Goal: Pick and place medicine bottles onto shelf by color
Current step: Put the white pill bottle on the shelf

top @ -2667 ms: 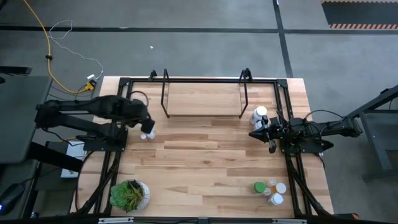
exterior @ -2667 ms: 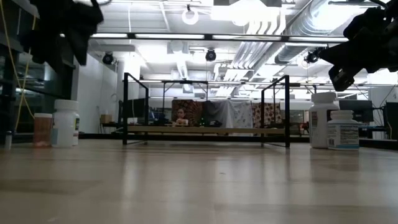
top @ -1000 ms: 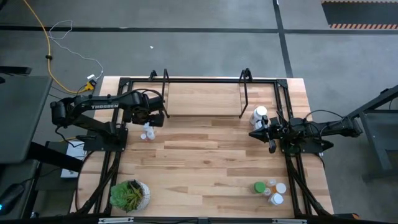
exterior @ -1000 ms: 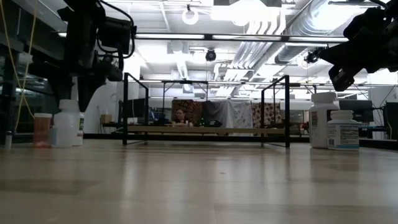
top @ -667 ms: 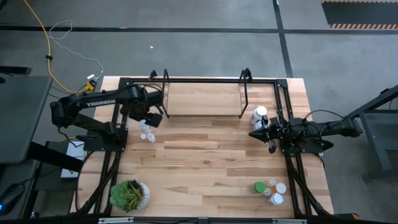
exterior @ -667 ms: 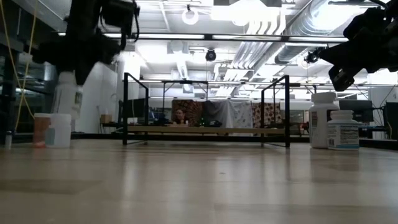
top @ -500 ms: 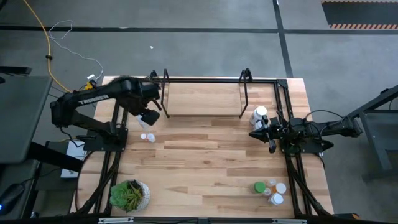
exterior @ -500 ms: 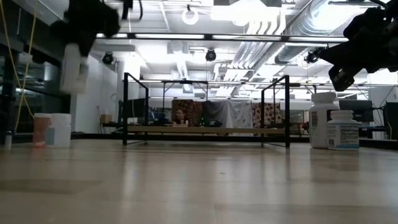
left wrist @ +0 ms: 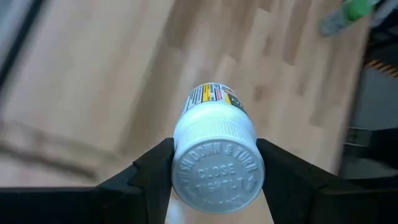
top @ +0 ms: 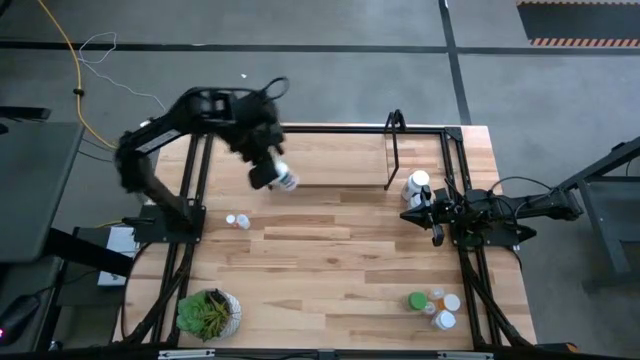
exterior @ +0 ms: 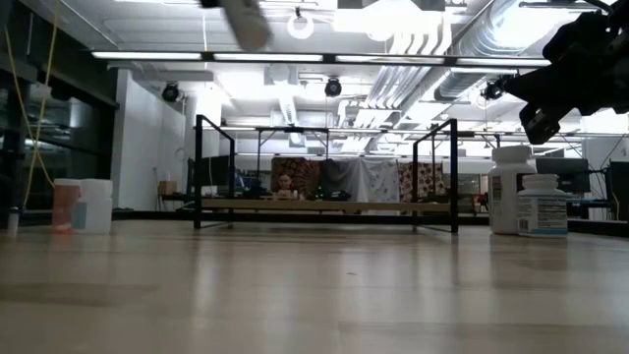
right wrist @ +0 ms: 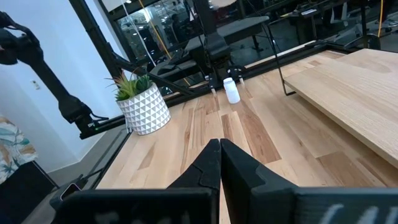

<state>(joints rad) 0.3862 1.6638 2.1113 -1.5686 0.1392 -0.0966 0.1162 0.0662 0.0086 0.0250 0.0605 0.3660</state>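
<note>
The left gripper [top: 268,172] clamps a white medicine bottle [top: 284,180] (cap toward the wrist camera, body pointing away along the fingers), the arm raised and reaching out over the left part of the shelf [top: 330,158], so the bottle hangs in the air above the light-wood board rather than resting on it. The right gripper [top: 411,215] waits with its fingers pressed together, well above the table [top: 330,270] just in front of the shelf's right end, beside two white bottles [top: 416,184]. Two small bottles [top: 237,221] stand on the table's left side, and four more [top: 436,304] cluster near the front right corner.
</note>
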